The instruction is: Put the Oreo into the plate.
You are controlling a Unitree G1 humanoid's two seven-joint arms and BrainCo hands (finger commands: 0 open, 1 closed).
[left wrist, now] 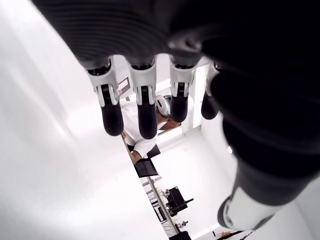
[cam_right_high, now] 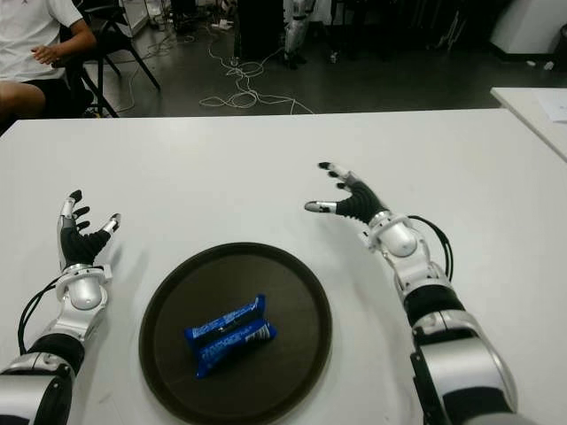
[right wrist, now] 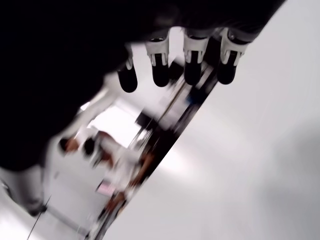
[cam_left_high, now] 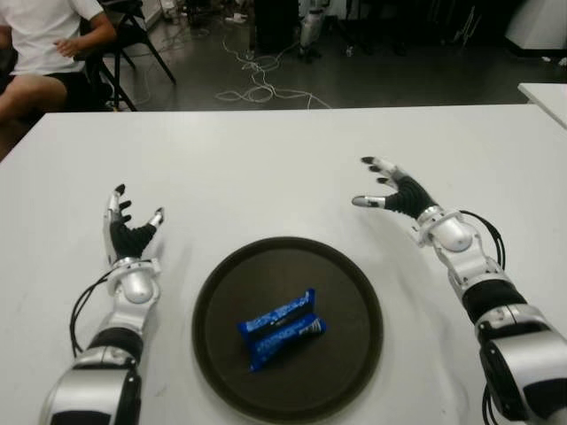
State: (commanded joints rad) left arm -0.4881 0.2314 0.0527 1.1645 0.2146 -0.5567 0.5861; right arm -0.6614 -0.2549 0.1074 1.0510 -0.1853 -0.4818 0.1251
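Oreo [cam_left_high: 281, 328] pack lies inside our dark plate [cam_left_high: 354, 292] near the table's [cam_left_high: 266, 168] near edge, so we judge the task done. Our left hand [cam_left_high: 131, 226] and right hand [cam_left_high: 390, 190] flank the plate, fingers spread, holding nothing.

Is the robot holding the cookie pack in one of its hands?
No. Both the left hand and right hand are open and empty. The Oreo pack lies on the plate.
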